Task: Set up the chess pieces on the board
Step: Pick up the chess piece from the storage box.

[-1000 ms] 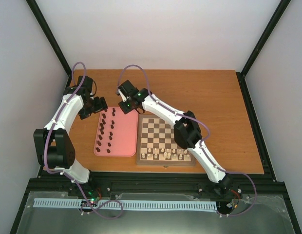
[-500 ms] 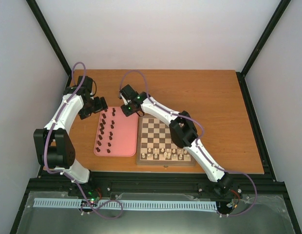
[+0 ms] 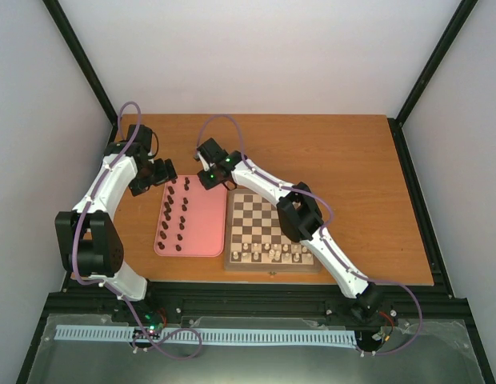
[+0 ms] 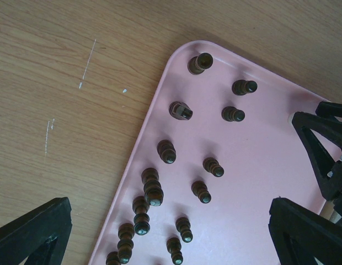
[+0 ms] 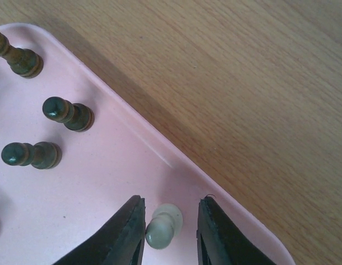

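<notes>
Right tool (image 3: pixel 208 179) is out over the far right corner of the pink tray (image 3: pixel 204 232). Its jaws are partly spread, one on each side of a single cream piece (image 5: pixel 163 225). In the wrist view the left finger (image 5: pixel 127 237) looks to be touching the piece. A thin gap shows on the other side, so it is not pinched. That piece sits just inside the tray rim, right at the corner. Three dark pieces (image 5: pixel 69 114) stand on the tray, up and to the left of this tool, well apart from the fingers.

Left tool (image 4: pixel 171 221) hangs over the far left corner of the same tray with its jaws spread wide. The rest of the dark pieces stand in two loose columns on the tray below it, running toward the near edge.

The board (image 3: pixel 272 267) lies on the surface (image 3: pixel 352 160) just beside the tray, near and to the right of the right tool, partly under the right arm. Cream pieces (image 3: pixel 272 254) stand on its two nearest rows, well apart from both tools. The top view is too small to tell the piece types.
</notes>
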You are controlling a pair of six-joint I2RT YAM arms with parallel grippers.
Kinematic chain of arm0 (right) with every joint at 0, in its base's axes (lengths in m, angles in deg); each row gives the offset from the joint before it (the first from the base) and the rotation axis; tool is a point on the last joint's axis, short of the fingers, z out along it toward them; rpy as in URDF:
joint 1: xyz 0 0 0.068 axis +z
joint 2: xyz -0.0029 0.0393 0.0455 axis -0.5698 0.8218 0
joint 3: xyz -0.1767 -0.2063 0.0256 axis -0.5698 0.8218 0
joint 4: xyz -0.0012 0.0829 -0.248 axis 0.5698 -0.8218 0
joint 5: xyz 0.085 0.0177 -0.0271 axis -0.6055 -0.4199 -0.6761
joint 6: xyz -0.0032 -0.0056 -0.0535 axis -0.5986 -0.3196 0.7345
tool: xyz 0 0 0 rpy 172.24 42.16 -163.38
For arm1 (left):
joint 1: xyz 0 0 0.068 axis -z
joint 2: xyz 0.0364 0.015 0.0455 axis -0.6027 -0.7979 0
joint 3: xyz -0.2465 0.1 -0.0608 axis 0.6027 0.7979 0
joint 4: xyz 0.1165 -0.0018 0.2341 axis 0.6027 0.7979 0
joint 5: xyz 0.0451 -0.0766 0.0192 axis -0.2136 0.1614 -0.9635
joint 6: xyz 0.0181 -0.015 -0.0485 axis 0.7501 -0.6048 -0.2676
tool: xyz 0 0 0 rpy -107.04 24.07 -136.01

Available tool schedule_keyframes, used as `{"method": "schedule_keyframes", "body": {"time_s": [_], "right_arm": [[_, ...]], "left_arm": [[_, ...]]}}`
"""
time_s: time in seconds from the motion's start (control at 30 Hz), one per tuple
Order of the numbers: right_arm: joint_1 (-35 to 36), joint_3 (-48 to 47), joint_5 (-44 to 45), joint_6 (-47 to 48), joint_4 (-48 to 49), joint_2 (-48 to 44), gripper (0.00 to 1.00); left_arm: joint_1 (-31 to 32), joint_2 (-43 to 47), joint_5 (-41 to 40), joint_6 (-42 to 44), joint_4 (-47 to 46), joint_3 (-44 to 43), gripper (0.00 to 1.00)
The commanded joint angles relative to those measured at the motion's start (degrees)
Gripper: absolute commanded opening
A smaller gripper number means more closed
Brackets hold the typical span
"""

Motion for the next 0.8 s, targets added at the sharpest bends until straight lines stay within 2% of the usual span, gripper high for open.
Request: {"method": "schedule_keyframes", "body": {"time_s": [0.0, 0.3, 0.53, 0.77], "right_arm": [[-0.45, -2.23, -0.49, -0.64, 1.13, 1.39, 0.26], [-0.67, -2.14, -2.66, -0.44, 1.35, 0.36, 0.05], [-0.37, 3.15, -3.41, -0.18, 1.59, -7.78, 0.04], [1.98, 19.57, -1.93, 1.47, 0.81, -22.85, 0.04]], "left_arm": [[0.18, -0.02, -0.10, -0.49, -0.54, -0.39, 1.00], [0.19, -0.17, -0.20, -0.38, -0.38, -0.34, 1.00], [0.18, 0.05, -0.94, -0.18, -0.14, -0.66, 1.00], [0.19, 0.25, -1.78, -0.07, 0.00, -1.44, 1.00]]}}
